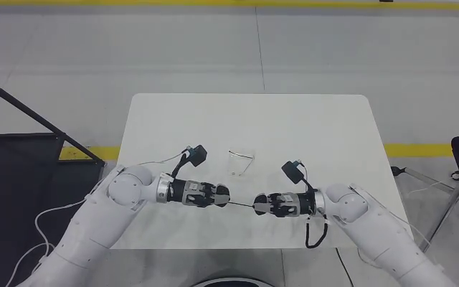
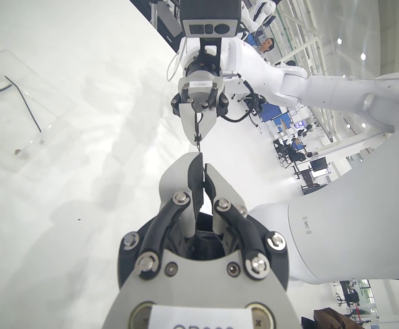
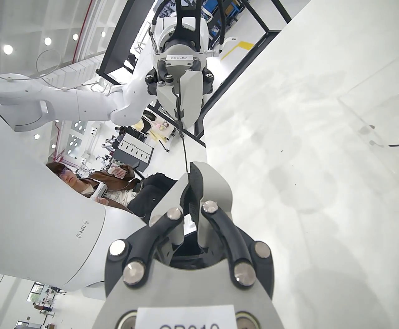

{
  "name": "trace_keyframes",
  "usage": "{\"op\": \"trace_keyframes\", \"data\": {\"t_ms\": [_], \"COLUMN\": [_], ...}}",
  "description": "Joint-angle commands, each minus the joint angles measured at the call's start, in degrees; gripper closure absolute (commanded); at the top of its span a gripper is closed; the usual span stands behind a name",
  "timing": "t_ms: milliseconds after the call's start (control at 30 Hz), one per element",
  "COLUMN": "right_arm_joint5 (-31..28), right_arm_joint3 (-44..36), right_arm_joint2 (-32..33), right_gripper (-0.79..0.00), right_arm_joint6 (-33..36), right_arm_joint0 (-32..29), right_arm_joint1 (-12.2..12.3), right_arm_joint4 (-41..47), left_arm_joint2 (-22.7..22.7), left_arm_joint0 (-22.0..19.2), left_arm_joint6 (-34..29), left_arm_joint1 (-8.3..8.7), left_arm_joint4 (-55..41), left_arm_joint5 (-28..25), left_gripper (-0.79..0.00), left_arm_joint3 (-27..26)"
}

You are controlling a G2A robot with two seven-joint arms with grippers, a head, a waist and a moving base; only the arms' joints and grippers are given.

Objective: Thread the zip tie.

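Clear tray (image 2: 46,93) holds two spare ties (image 2: 29,109) (zip tie (image 3: 185,151) gripped).

We see a white rectangular table with rounded corners (image 1: 308,122) standing on a smooth, pale grey floor (image 1: 215,50). A yellow painted stripe (image 1: 419,150) crosses the floor on either side of the table, and a second one runs along the far edge. In the top view, a black fabric panel (image 1: 29,179) stands by the table's left end, with a slanted black metal bar (image 1: 36,115) above it. From the wrist views we make out a bright hall with round white ceiling lamps (image 2: 339,40), white roof trusses (image 2: 299,21), a dark monitor on a stand (image 2: 319,164) and a grey slotted cabinet (image 3: 134,149).
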Motion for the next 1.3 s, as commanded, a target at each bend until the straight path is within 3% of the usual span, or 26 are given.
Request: {"op": "trace_keyframes", "data": {"t_ms": [0, 567, 867, 967, 1267], "right_arm_joint5": [-0.6, -2.73, -2.73, -2.73, -2.73], "right_arm_joint3": [0.3, -2.09, -7.13, -8.95, -8.95], "right_arm_joint2": [0.2, 5.84, 12.82, 14.31, 14.31], "right_gripper": [0.0, 0.0, 0.0, 0.0, 0.0], "right_arm_joint6": [-0.61, -5.7, -16.79, -18.83, -18.83], "right_arm_joint0": [-0.07, -4.96, -11.94, -14.15, -14.15], "right_arm_joint1": [0.05, 1.01, 1.23, 1.31, 1.31], "right_arm_joint4": [0.36, 0.61, -8.24, -12.2, -12.2], "left_arm_joint2": [-0.3, -2.79, -2.45, -2.45, -2.45], "left_arm_joint0": [0.12, 2.5, 3.91, 3.91, 3.91], "left_arm_joint6": [1.1, 10.94, 15.71, 15.71, 15.71], "left_arm_joint1": [-0.01, -0.21, -0.78, -0.78, -0.78], "left_arm_joint4": [-0.64, -3.8, -5.76, -5.76, -5.76], "left_arm_joint5": [-0.12, -2.47, -2.02, -2.02, -2.02], "left_gripper": [-0.785, -0.785, -0.785, -0.785, -0.785], "left_arm_joint3": [0.1, 0.48, 0.22, 0.22, 0.22]}}
